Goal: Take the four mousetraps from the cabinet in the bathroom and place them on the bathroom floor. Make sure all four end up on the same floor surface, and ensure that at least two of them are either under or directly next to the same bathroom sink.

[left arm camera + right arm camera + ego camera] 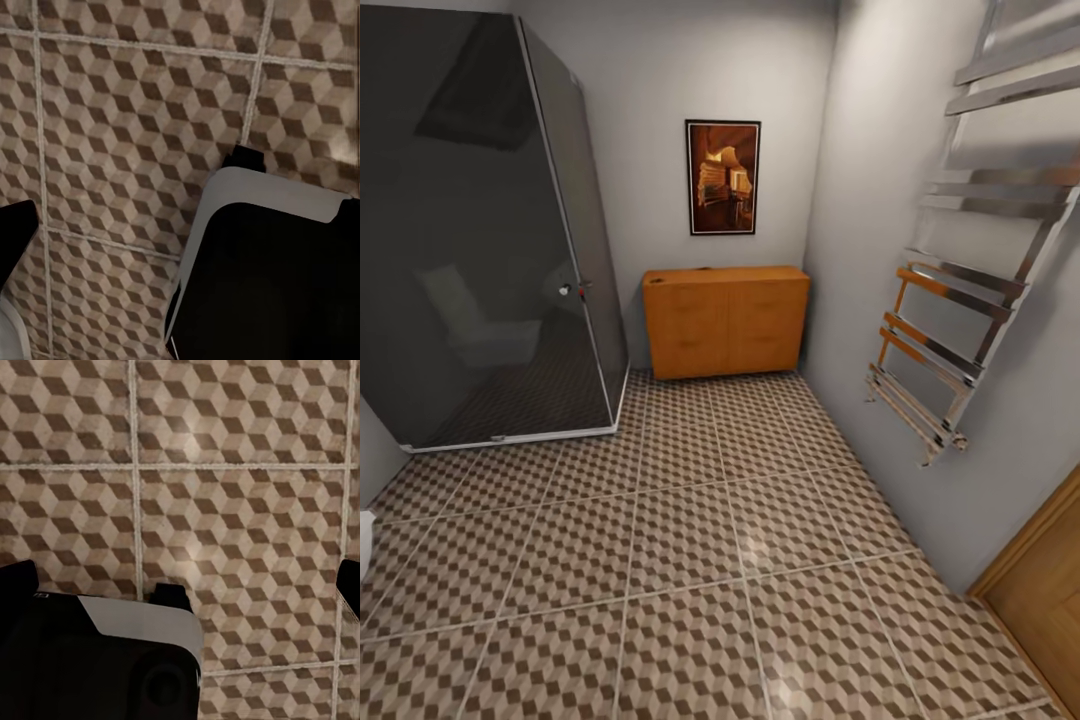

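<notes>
The orange-brown cabinet [725,320] stands shut against the far wall, under a framed picture, a few tiles ahead of me. Small dark things, likely mousetraps, lie on top of it, and the sink is out of view. The cube-patterned bathroom floor [690,540] stretches from me to the cabinet. In the right wrist view my right gripper [180,585] hangs over the tiles, its dark fingertips [16,581] wide apart with nothing between them. My left gripper [180,232] also hangs above the floor, one dark finger [15,240] at the picture's edge. Both are open.
A dark glass shower enclosure [480,250] fills the left corner. A chrome towel radiator [960,330] juts from the right wall, and a wooden door [1040,600] lies nearer on that side. A white object's edge [364,545] shows at the far left. My white-and-black base [270,270] lies below both grippers.
</notes>
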